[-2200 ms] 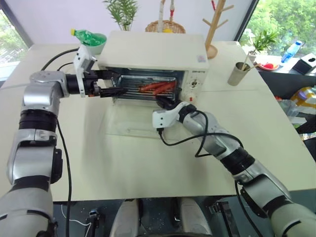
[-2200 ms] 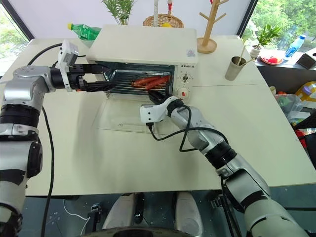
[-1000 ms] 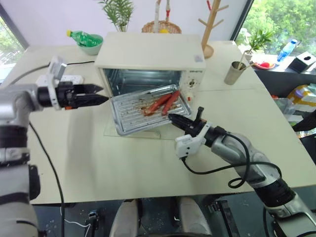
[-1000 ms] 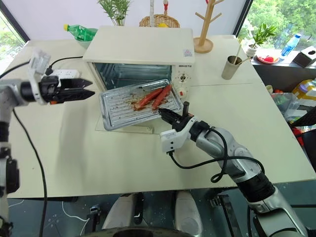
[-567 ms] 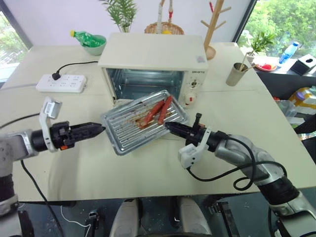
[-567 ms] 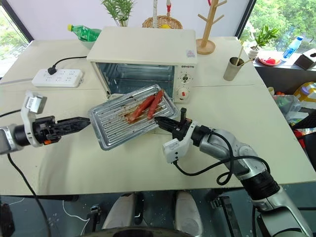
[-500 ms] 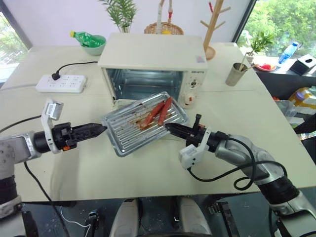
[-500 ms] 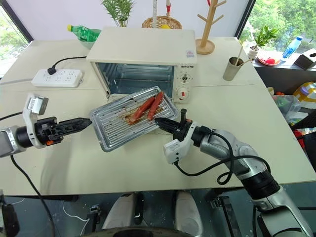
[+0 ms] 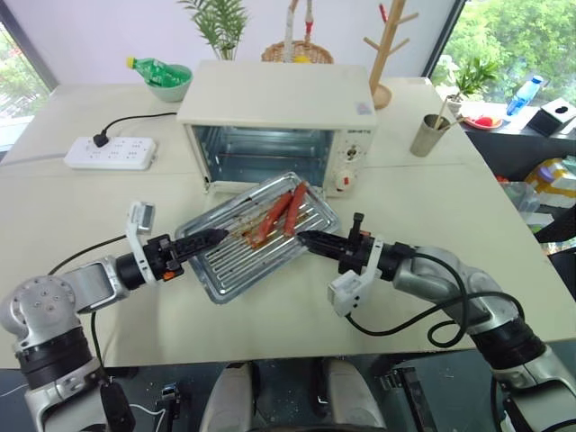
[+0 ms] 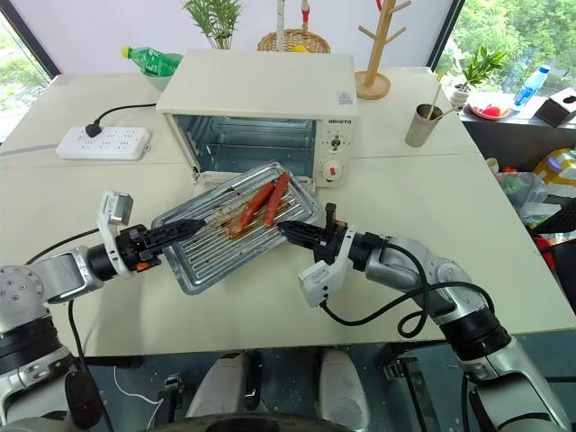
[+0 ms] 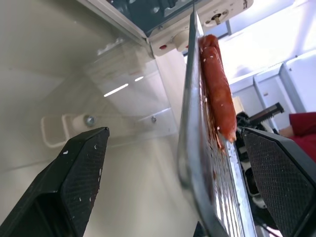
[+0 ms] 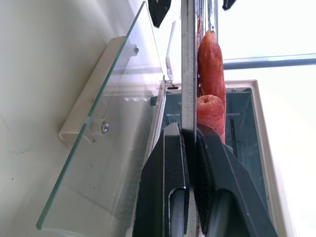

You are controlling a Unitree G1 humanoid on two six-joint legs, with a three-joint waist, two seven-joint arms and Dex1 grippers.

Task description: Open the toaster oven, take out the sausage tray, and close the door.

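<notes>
Just in front of the open toaster oven (image 9: 279, 130) we hold the sausage tray (image 9: 261, 234) in the air, clear of the cavity and tilted, its far edge higher than the near one, with the red sausages (image 9: 279, 214) lying toward the oven end. Our right gripper (image 9: 306, 239) is clamped shut on the tray's right rim, the two black fingers pinching the thin metal edge, which is why the tray hangs out from that one side like a paddle. Our left gripper (image 9: 211, 238) has its fingers spread wide on either side of the tray's left rim, not closed on it; we judge it is placed there to take a second hold and level the load so the sausages do not slide. Below the tray the door (image 12: 113, 123) lies folded down flat over the desk (image 9: 450, 189), its white bar handle (image 12: 94, 94) toward us, left open because the tray is not yet set down. Further out, toward the desk's far left corner, sit a white power strip (image 9: 110, 151) and a green bottle in a bowl (image 9: 166, 72); near the far right edge stand a cup (image 9: 430, 133) and a wooden rack (image 9: 389, 54). Closing the door remains undone.
</notes>
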